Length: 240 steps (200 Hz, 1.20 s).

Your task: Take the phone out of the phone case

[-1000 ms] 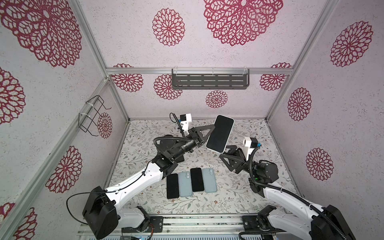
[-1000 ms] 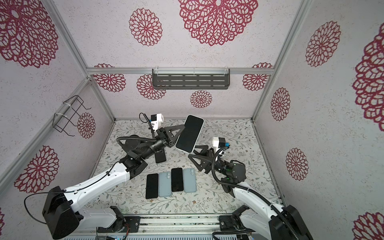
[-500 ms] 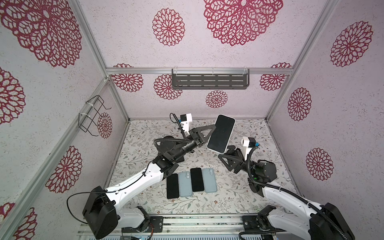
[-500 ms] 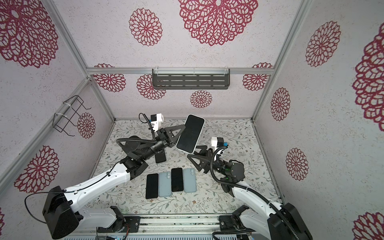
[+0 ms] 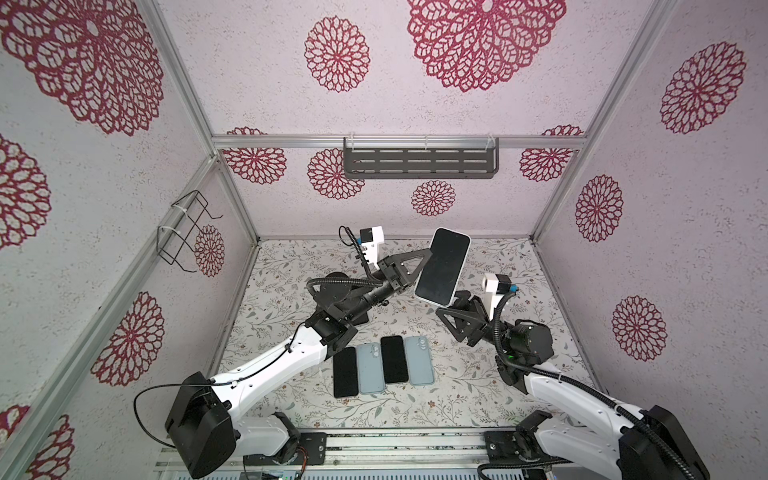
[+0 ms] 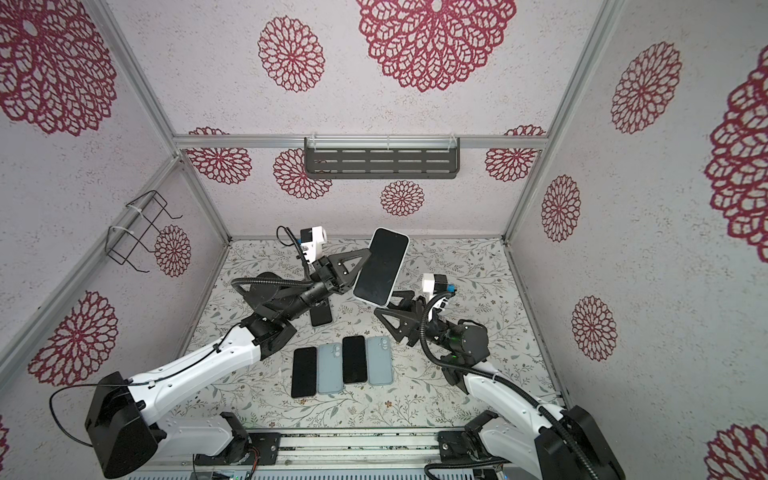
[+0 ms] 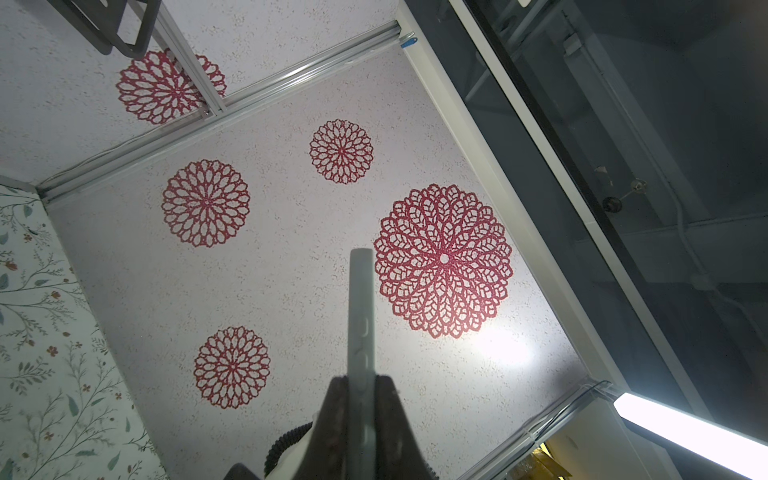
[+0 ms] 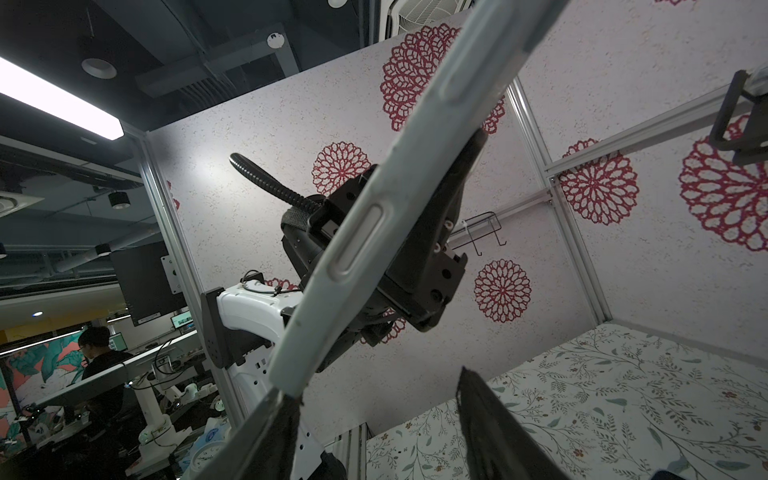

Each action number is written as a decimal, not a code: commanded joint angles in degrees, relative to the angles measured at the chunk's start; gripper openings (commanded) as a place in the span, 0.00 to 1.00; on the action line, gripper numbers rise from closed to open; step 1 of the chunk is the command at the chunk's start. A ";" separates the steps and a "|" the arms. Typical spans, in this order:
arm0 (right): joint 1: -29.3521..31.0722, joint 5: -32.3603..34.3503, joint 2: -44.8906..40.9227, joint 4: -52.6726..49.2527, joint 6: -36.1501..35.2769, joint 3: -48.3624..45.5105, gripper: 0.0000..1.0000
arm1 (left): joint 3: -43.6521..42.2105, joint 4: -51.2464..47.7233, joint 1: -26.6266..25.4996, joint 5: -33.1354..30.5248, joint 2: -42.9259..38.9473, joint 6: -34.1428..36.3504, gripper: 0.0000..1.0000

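Floral table (image 5: 478, 399) carries a row of handsets (image 5: 392, 359); above and beyond it the left pincer (image 7: 360, 380) clamps the cased phone (image 5: 442, 266) edgewise, offering its lower end to the open right pincer (image 5: 448, 304), likely for peeling.

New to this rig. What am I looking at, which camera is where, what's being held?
These are two white robot arms. Both top views look down from one overhead stereo camera; each wrist view comes from a camera on an arm's wrist. The left pincer is shut on one long edge of a cased phone, raised in the air, screen up. The right pincer is open at the phone's lower end. On the floral mat lie two dark-screened phones and two pale blue cases, alternating in a row. Another dark phone lies under the left arm.
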 commanded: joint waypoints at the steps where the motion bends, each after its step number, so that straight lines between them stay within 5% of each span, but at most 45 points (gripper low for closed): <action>1: -0.02 1.83 -0.81 4.00 1.74 2.15 0.63 | 0.13 4.00 -0.93 -0.12 -1.45 0.30 0.00; 240: 0.02 1.74 -0.41 5.18 2.52 0.22 0.66 | -0.94 5.69 0.02 -1.81 -1.90 -2.19 0.00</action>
